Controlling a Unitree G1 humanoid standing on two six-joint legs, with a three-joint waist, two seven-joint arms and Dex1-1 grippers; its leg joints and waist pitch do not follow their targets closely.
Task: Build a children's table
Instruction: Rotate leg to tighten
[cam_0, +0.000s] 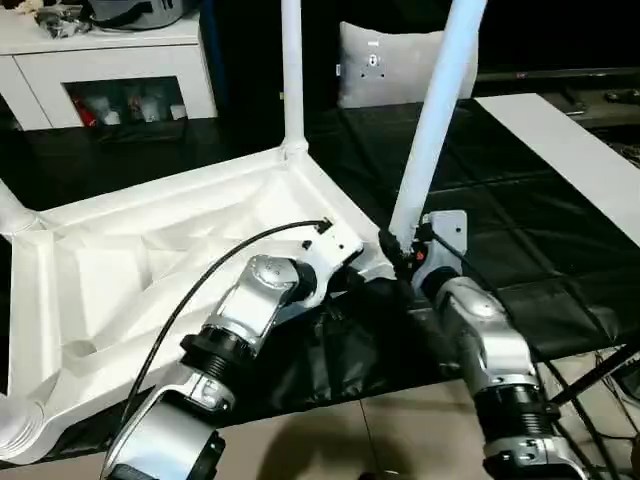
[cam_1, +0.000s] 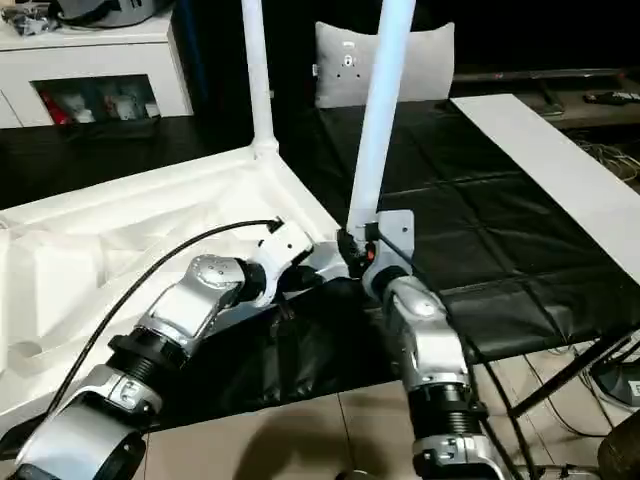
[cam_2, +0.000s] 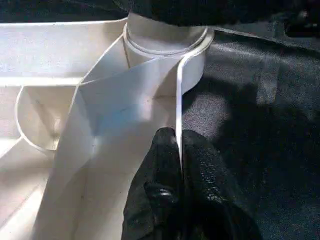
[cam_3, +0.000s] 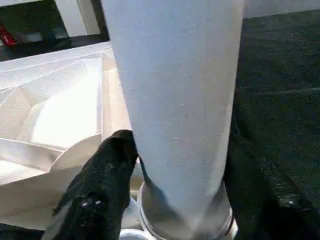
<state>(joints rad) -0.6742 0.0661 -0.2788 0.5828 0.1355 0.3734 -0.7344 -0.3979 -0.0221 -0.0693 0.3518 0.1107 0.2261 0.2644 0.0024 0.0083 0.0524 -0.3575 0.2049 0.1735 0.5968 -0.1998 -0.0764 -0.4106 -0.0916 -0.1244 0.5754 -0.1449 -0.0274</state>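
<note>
The white table top (cam_0: 150, 250) lies upside down on a black mat, its ribbed underside facing up. One white leg (cam_0: 291, 70) stands upright in the far corner socket. A second leg (cam_0: 435, 120) leans to the right at the near right corner, its foot in the round socket (cam_2: 165, 40). My right gripper (cam_0: 400, 255) is shut on this leg just above the socket, a black finger (cam_3: 107, 185) pressed against its side. My left gripper (cam_2: 179, 137) is shut on the top's thin rim beside that same corner. White tubes (cam_0: 15, 212) (cam_0: 20, 430) show at the two left corners.
A grey-white cushion (cam_0: 385, 65) leans at the back and a white cabinet (cam_0: 110, 60) stands at the back left. A long white board (cam_0: 570, 150) lies across the mat (cam_0: 520, 230) on the right. Tiled floor (cam_0: 380, 430) and black stand legs (cam_0: 600, 370) are in front.
</note>
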